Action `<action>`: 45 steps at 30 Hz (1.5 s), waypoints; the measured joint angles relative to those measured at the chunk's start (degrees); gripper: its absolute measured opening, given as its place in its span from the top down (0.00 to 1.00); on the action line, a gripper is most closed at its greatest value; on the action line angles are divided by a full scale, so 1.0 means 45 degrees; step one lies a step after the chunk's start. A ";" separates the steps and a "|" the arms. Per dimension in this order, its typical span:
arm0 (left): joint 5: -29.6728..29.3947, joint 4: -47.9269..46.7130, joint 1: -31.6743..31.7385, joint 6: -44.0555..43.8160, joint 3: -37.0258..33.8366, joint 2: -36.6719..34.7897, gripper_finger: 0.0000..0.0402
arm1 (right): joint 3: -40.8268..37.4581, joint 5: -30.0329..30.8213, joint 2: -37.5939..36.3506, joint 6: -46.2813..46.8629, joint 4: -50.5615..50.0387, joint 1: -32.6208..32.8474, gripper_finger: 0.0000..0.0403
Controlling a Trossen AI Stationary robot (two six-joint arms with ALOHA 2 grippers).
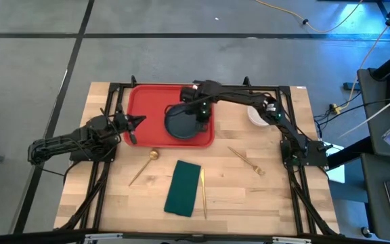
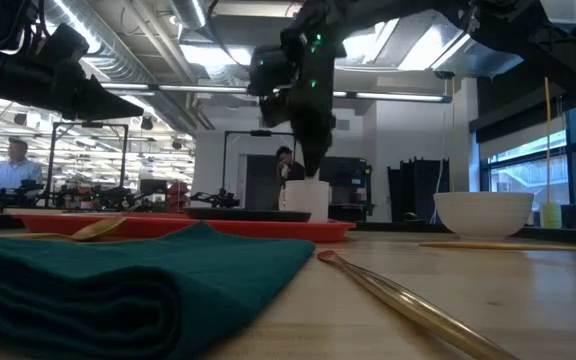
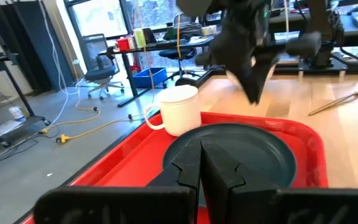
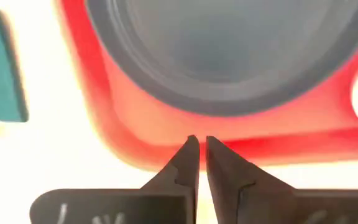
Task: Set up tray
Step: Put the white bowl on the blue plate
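Hovered with right end effector (image 1: pixel 202 122) pressed together over the tray (image 1: pixel 141 98) by plate (image 1: pixel 181 123) and mug (image 3: pixel 180 109) (apparently just placed), left end effector (image 1: pixel 135 122) likewise pressed together at the tray's edge.

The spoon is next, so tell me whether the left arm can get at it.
Probably yes: the gold spoon lies on bare wood beside the tray, close to the left gripper, with nothing between them.

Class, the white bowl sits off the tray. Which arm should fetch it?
Right: the white bowl sits beside that arm, right of the tray; the left pincer waits at the tray's opposite edge.
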 joint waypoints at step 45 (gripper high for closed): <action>-0.0957 0.0049 0.0004 -0.0020 0.0007 0.0265 0.99 | -1.4720 0.5572 -1.2293 1.0024 0.3631 -0.6064 0.47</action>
